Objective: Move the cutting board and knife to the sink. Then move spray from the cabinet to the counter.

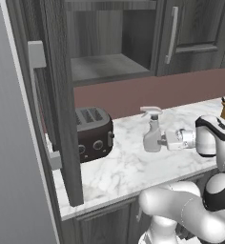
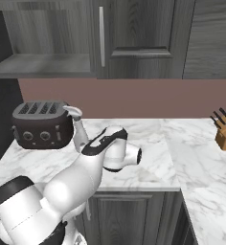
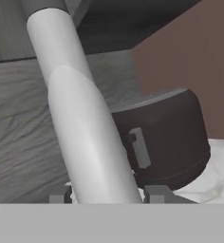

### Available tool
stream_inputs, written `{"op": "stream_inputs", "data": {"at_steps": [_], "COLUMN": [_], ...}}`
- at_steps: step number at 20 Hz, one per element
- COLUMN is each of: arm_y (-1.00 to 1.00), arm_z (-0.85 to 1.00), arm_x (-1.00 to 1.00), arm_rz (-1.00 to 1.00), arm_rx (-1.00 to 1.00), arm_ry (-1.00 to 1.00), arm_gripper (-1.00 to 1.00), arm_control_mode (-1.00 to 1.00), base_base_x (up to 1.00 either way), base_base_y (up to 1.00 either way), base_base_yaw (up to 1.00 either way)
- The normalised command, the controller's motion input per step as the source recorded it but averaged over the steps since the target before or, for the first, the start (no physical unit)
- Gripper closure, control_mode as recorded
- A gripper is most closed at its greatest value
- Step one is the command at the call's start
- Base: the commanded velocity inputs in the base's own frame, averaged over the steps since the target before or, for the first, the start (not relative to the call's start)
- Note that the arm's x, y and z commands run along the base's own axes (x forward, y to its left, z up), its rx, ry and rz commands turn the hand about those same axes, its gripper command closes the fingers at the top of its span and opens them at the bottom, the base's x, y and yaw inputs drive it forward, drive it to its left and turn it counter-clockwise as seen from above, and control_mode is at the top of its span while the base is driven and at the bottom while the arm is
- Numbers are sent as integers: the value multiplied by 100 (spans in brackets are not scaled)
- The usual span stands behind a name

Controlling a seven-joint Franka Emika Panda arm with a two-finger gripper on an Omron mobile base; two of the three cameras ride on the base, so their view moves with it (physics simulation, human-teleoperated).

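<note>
Your hand (image 1: 163,139) pinches the spray (image 1: 152,132) above the table (image 1: 133,167) by the toaster (image 1: 93,133). Lower it next.

A slim, pale grey-white spray bottle (image 1: 152,133) with a trigger nozzle head is held upright above the white marble bench (image 1: 133,164), its base clear of the grey-veined surface. The trigger head points toward the bench's left end. Seen up close from the hand, the bottle's smooth rounded body (image 3: 88,137) runs the height of the frame, widening below its narrow neck. Above and to the left, the dark grey wood-grain wall cabinet (image 1: 109,43) stands open, its grey shelf (image 1: 105,66) bare, its door (image 1: 57,95) swung out toward the viewer.
</note>
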Motion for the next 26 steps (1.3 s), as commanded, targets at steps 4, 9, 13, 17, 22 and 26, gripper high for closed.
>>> {"op": "stream_inputs", "data": {"at_steps": [4, 9, 13, 17, 22, 26], "arm_y": [0, 0, 0, 0, 0, 0], "arm_z": [-11, -18, -26, -29, -12, -8], "arm_x": [0, 0, 1, 6, 13, 22], "arm_rz": [0, 0, 0, 0, 0, 0], "arm_rx": [0, 0, 0, 0, 0, 0], "arm_ry": [0, 0, 0, 0, 0, 0], "arm_gripper": [100, 100, 100, 100, 100, 100], "arm_control_mode": [-100, -100, -100, -100, -100, -100], "base_base_x": [0, 0, 0, 0, 0, 0], "base_base_y": [0, 0, 0, 0, 0, 0], "base_base_yaw": [0, 0, 0, 0, 0, 0]}}
